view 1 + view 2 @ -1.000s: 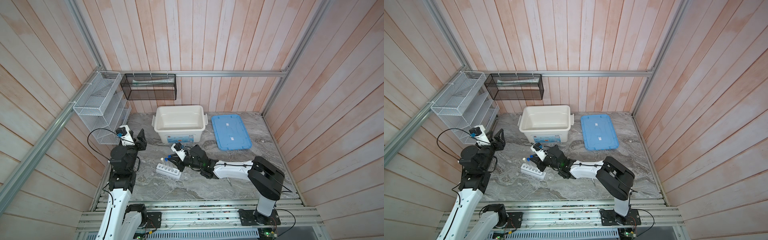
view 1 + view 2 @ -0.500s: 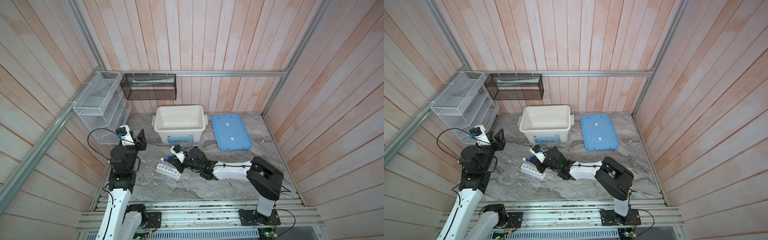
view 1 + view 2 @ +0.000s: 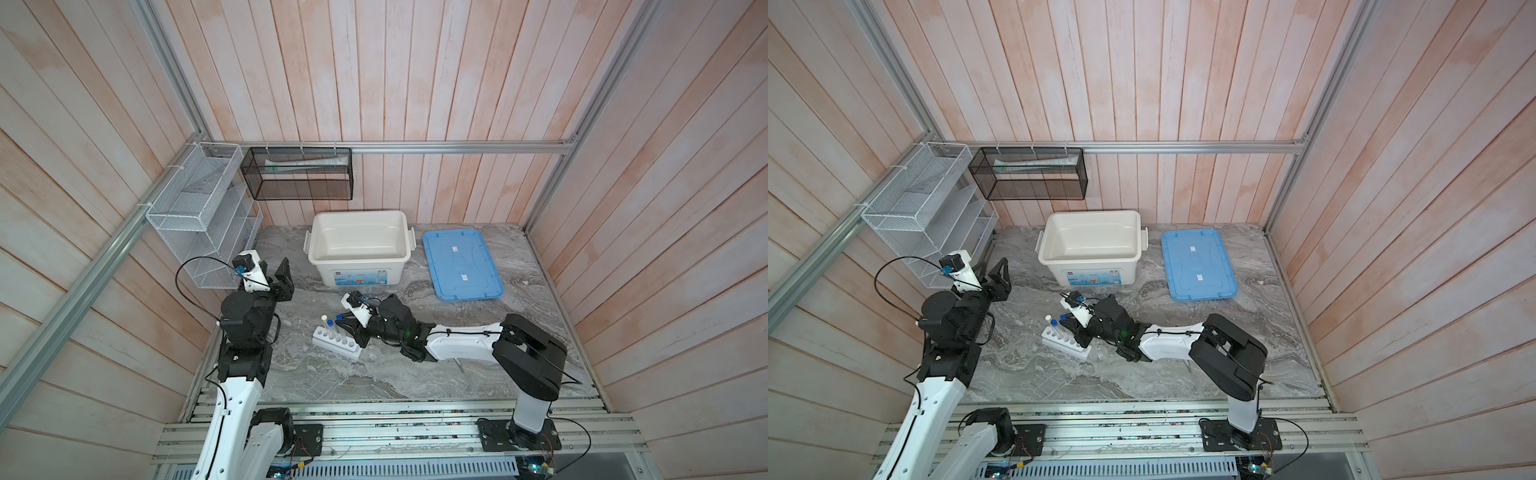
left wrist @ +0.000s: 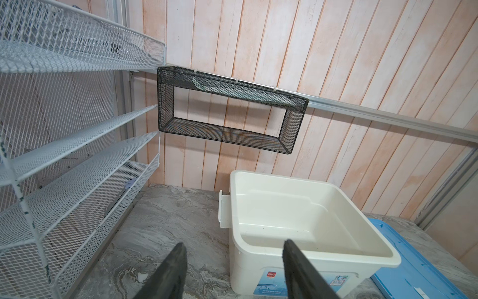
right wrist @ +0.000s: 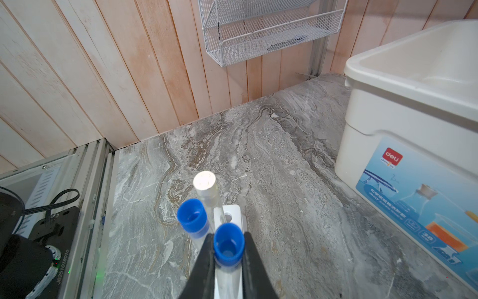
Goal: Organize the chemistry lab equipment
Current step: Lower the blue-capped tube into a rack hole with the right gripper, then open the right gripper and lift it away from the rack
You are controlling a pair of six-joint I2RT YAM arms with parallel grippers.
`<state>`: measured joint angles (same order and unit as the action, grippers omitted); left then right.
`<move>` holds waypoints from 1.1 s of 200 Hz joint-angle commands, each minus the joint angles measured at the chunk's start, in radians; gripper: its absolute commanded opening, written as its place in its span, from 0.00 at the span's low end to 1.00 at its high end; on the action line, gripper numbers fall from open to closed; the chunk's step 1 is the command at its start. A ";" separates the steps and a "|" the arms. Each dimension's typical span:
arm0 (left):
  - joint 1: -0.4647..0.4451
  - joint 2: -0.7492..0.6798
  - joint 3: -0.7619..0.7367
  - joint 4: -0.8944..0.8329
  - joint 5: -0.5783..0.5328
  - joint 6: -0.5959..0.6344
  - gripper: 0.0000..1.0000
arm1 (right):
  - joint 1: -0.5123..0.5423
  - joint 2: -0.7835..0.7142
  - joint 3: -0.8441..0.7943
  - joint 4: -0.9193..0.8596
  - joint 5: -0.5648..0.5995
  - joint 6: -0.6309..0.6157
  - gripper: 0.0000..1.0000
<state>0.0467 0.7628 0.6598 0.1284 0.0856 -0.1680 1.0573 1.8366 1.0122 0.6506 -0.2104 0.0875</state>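
Your right gripper (image 5: 227,236) is clamped on a blue-capped tube (image 5: 229,247). In the right wrist view its two fingers (image 5: 204,264) press the tube from either side at the cap, and the cap itself sits between the fingertips. The tube is upright over the white six-hole rack (image 5: 230,214). The fingers hide its lower end, so you cannot tell how deep it sits in a hole.

Just beyond the fingertips, a second blue-capped tube (image 5: 192,218) and a white-capped tube (image 5: 204,181) stand in the rack in line with the held one, neither touched by the gripper. One empty hole shows at the rack's far end.

In both top views the rack (image 3: 336,343) lies on the marble table (image 3: 332,382) in front of the white bin (image 3: 357,216). The small clear round flask (image 3: 372,353) lies on the table just beside the rack's near end, below the right arm.

Your left gripper (image 4: 234,243) hangs over the table's left side with its fingers (image 4: 173,271) spread wide and nothing between them.

The bin's front label (image 5: 413,196) carries a red "deli" logo (image 5: 392,156) and drawings of lab glassware. Its Chinese characters and finer print are too small for you to read surely. The blue lid (image 3: 461,270) lies flat to the right of the bin, with two small white stickers showing no legible writing.
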 commanded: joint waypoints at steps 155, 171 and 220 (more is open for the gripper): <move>-0.007 0.001 0.007 0.022 0.097 0.085 0.61 | 0.002 -0.166 0.008 -0.129 0.023 -0.071 0.37; -0.046 0.002 0.021 0.003 0.098 0.147 0.61 | -0.017 -0.224 0.019 -0.191 0.021 -0.076 0.37; -0.212 0.100 0.098 -0.078 0.040 0.180 0.61 | -0.131 -0.412 0.074 -0.506 0.100 -0.015 0.38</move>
<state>-0.0910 0.8074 0.6903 0.1066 0.1516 -0.0261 0.9894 1.5120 1.0176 0.3981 -0.1894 0.0402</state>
